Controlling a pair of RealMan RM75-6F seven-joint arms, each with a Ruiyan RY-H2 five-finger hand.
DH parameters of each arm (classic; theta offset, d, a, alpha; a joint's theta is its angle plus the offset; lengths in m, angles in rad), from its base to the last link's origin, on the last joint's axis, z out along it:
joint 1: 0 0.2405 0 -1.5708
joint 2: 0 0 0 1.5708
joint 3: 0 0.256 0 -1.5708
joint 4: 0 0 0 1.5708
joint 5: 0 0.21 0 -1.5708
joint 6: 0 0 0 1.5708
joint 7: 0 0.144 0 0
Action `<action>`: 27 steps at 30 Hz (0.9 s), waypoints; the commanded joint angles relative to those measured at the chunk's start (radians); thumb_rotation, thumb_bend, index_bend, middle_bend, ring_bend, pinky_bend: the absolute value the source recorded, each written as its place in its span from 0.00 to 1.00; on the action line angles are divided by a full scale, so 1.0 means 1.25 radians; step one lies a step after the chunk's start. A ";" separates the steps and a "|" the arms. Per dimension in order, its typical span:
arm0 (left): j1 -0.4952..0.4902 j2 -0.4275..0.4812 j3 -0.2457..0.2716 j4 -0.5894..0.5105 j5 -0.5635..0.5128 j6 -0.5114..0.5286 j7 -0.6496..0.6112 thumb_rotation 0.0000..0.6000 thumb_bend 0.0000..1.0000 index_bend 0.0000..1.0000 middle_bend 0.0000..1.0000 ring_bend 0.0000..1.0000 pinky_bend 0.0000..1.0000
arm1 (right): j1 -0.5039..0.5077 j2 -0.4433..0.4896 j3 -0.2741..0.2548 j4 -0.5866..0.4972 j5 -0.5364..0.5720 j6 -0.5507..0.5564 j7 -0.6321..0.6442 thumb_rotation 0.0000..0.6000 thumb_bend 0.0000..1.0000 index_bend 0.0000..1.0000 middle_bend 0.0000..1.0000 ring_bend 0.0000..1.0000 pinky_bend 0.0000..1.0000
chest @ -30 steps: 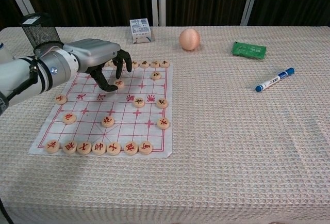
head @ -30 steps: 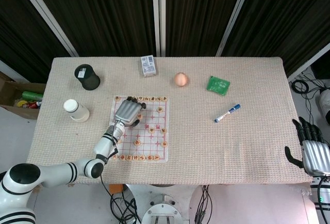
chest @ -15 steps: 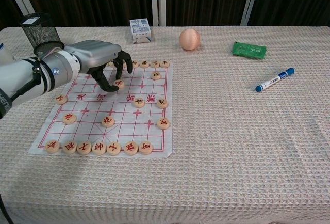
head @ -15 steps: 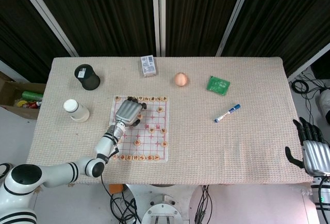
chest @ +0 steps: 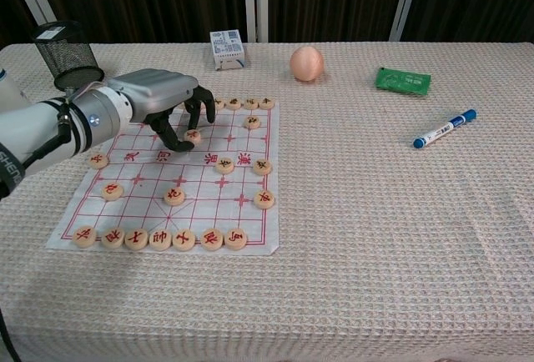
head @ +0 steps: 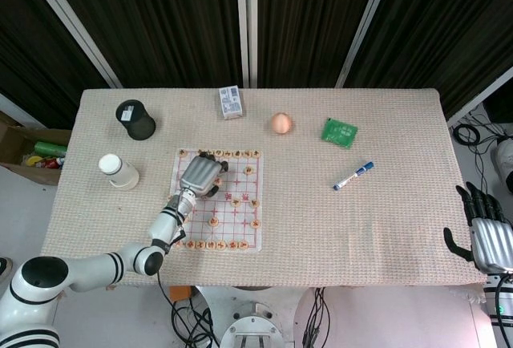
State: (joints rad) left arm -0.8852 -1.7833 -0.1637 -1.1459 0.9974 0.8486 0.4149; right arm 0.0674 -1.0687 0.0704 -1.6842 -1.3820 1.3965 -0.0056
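Left robot hand [chest: 167, 99] over chessboard [chest: 242, 212] at its 11 o'clock corner, fingers curled down, pinching a chess piece [chest: 193, 136]. Right robot hand [head: 487, 232] spread, off the table's [chest: 400, 237] 4 o'clock edge.

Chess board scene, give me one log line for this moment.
left hand: over chess board, fingertips at a chess piece | right hand: open, off table edge

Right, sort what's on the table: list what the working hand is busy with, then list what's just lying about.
In hand:
left hand
chess piece at its fingertips
chess board

Lying about:
egg
marker pen
green packet
small box
black mesh cup
white bottle
right hand, off the table's edge
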 commanded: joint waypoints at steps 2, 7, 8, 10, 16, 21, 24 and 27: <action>0.001 -0.004 -0.005 0.006 0.007 0.005 -0.007 1.00 0.31 0.36 0.50 0.29 0.24 | 0.000 0.001 0.000 0.000 0.001 0.000 0.001 1.00 0.39 0.00 0.00 0.00 0.00; 0.003 -0.008 -0.012 0.011 0.020 0.012 -0.020 1.00 0.33 0.38 0.52 0.30 0.24 | 0.000 0.001 0.001 -0.002 0.004 -0.002 0.000 1.00 0.39 0.00 0.00 0.00 0.00; 0.004 -0.009 -0.013 0.012 0.021 0.012 -0.023 1.00 0.33 0.39 0.53 0.31 0.24 | 0.000 0.001 0.001 -0.002 0.005 -0.003 -0.001 1.00 0.39 0.00 0.00 0.00 0.00; 0.004 -0.008 -0.016 0.013 0.023 0.012 -0.025 1.00 0.33 0.39 0.53 0.31 0.24 | 0.001 0.002 0.001 -0.003 0.006 -0.003 -0.002 1.00 0.39 0.00 0.00 0.00 0.00; 0.005 0.003 -0.026 0.000 0.030 0.019 -0.030 1.00 0.33 0.39 0.54 0.31 0.24 | 0.000 0.002 0.001 -0.004 0.007 -0.005 -0.003 1.00 0.39 0.00 0.00 0.00 0.00; 0.001 0.013 -0.038 -0.001 0.024 0.018 -0.026 1.00 0.34 0.39 0.54 0.31 0.24 | 0.000 0.002 0.001 -0.005 0.007 -0.005 -0.004 1.00 0.39 0.00 0.00 0.00 0.00; -0.001 0.013 -0.040 0.006 0.017 0.011 -0.023 1.00 0.34 0.39 0.54 0.31 0.24 | 0.000 0.003 0.001 -0.005 0.007 -0.004 -0.004 1.00 0.39 0.00 0.00 0.00 0.00; -0.003 0.009 -0.037 0.012 0.018 0.005 -0.020 1.00 0.33 0.39 0.54 0.31 0.24 | 0.000 0.003 0.001 -0.005 0.008 -0.005 -0.004 1.00 0.39 0.00 0.00 0.00 0.00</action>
State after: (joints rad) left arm -0.8882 -1.7709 -0.2110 -1.1313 1.0192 0.8560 0.3894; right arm 0.0674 -1.0654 0.0717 -1.6910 -1.3721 1.3905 -0.0105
